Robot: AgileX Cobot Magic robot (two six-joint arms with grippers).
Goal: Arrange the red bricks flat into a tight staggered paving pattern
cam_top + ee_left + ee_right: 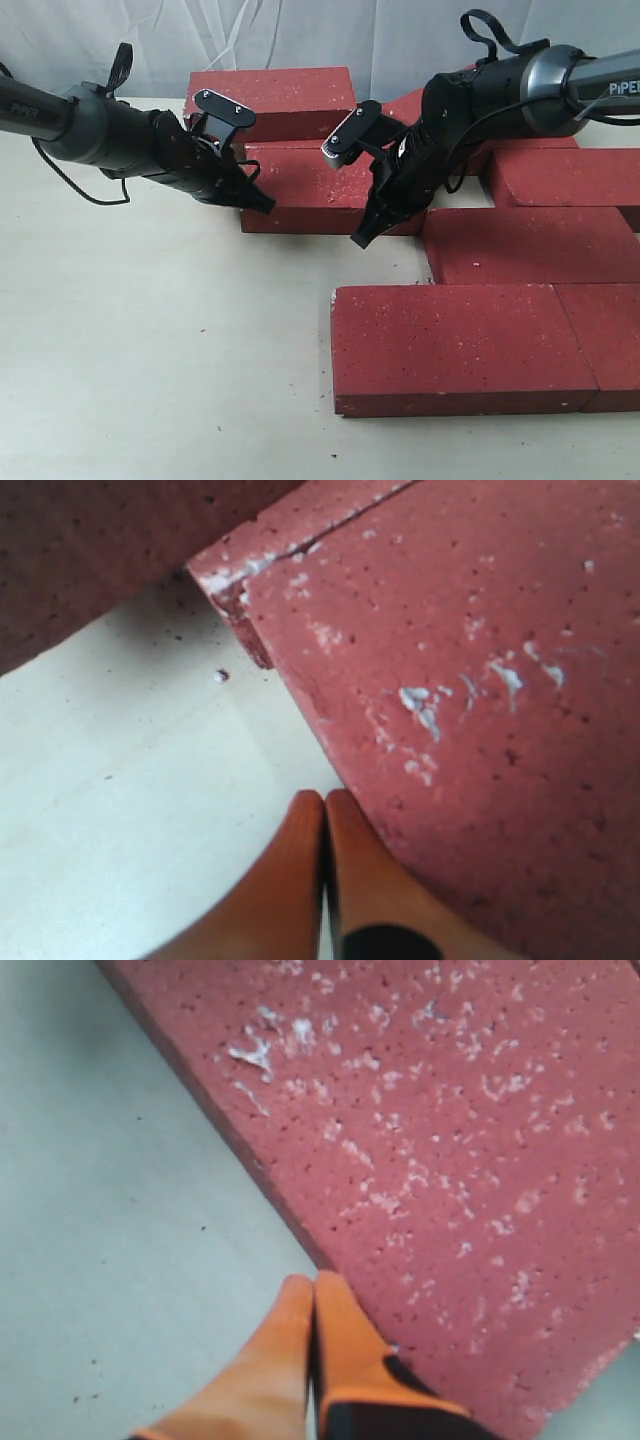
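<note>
Pale table [150,380] carried red bricks [450,345]; left gripper [264,204] and right gripper [362,238], fingers pressed together, sat at a middle brick [310,195].

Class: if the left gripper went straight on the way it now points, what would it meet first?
Probably the side of the red brick right beside the shut left gripper. Depth is unclear, so it might touch the table first.

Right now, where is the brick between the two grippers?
In the exterior view the brick lies flat at centre, the left gripper at its left end, the right gripper at its front right corner, in front of the back brick.
</note>
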